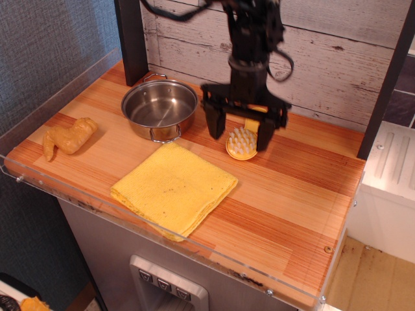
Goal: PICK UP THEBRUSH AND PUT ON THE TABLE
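The brush point(242, 142) lies bristles-up on the table point(292, 194) just right of the pot point(159, 109), between the wide-spread fingers of the released gripper point(238, 132).

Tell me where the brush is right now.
The brush lies bristles-up on the table toward the back, under the open gripper, right of the steel pot and beyond the yellow cloth.

The brush point(242, 142) is small and yellow-orange, with a round head of pale nubby bristles facing up and toward the camera. It lies flat on the table point(285, 194) just right of centre in the upper half of the frame — a long reddish-orange striped plank top with a clear acrylic rim.
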You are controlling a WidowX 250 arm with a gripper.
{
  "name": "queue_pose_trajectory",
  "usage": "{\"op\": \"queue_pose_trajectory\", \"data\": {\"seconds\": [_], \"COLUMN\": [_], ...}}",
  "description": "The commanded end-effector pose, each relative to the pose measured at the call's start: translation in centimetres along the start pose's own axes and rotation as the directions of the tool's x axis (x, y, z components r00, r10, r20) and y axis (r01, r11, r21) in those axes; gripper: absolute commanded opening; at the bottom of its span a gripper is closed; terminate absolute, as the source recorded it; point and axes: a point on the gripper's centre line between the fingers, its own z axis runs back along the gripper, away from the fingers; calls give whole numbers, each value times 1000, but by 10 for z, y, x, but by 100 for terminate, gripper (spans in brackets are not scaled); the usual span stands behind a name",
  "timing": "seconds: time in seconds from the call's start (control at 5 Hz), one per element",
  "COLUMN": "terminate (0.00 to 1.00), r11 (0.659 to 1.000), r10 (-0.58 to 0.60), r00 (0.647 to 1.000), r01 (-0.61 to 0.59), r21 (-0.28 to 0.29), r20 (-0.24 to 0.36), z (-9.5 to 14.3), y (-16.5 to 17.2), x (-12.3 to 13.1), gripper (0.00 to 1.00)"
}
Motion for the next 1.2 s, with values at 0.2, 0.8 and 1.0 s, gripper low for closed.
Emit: {"op": "queue_pose_trajectory", "data": {"seconds": [0.2, 0.8, 1.0], "terminate": [0, 0, 0], "r11": [999, 999, 999], "r10": [2, -31, -31], "r00": [995, 997, 997], "r01": [2, 28, 28], "r21": [-48, 32, 32], "r20": [98, 71, 71], "z": [73, 65, 65], "y": [60, 81, 81], "x": [-37, -57, -57], "gripper": [100, 100, 100]}}
